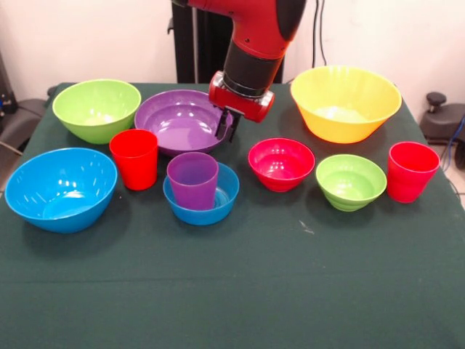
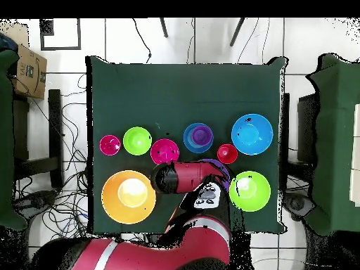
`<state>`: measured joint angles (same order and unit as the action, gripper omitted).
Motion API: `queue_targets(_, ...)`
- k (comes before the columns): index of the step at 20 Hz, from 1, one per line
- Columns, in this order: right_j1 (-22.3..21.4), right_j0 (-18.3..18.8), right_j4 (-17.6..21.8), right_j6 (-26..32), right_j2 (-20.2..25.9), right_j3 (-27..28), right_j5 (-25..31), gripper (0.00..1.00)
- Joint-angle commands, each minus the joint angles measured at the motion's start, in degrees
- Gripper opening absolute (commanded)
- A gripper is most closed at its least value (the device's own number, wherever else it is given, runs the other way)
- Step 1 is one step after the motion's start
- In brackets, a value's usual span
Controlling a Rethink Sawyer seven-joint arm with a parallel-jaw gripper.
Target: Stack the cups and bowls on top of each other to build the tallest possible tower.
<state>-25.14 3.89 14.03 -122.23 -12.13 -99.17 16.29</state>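
A: How did the end effector [image 1: 227, 128] sit?

B: It hung at the end of the red and black arm [image 1: 254, 36], which came down steeply with its red wrist cuff low over the table [image 1: 240, 291]. The dark fingers dipped at the rim of the large purple bowl [image 1: 178, 120]. Whether they were spread or closed, I could not tell; they blurred into the rim.

A: And from above?

B: The arm [image 2: 190, 179] covered nearly all of that purple bowl, with only a sliver showing.

A: What lay around it?

B: In the front view, just below the end effector stood the purple cup [image 1: 192, 179], upright inside the small blue bowl [image 1: 202, 195]. To its lower left stood a red cup [image 1: 134, 158], and further that way the large blue bowl [image 1: 60, 187]. The large lime green bowl [image 1: 96, 109] sat beyond the purple bowl on the left. To the right were the small red-pink bowl [image 1: 281, 163], the small lime green bowl [image 1: 350, 180] and the second red cup [image 1: 411, 171], with the yellow bowl [image 1: 345, 102] above them.
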Motion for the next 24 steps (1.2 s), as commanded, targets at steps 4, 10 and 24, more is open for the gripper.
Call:
queue_targets(4, -7.8, -1.4, -3.2, -2.6, 2.6, 1.1, 15.3, 0.00)
queue_targets(10, -14.2, -2.1, -2.8, 0.5, 1.8, 2.5, 29.2, 0.00)
queue_targets(24, -16.4, -1.3, -1.0, -0.8, 3.8, 3.9, 36.2, 0.00)
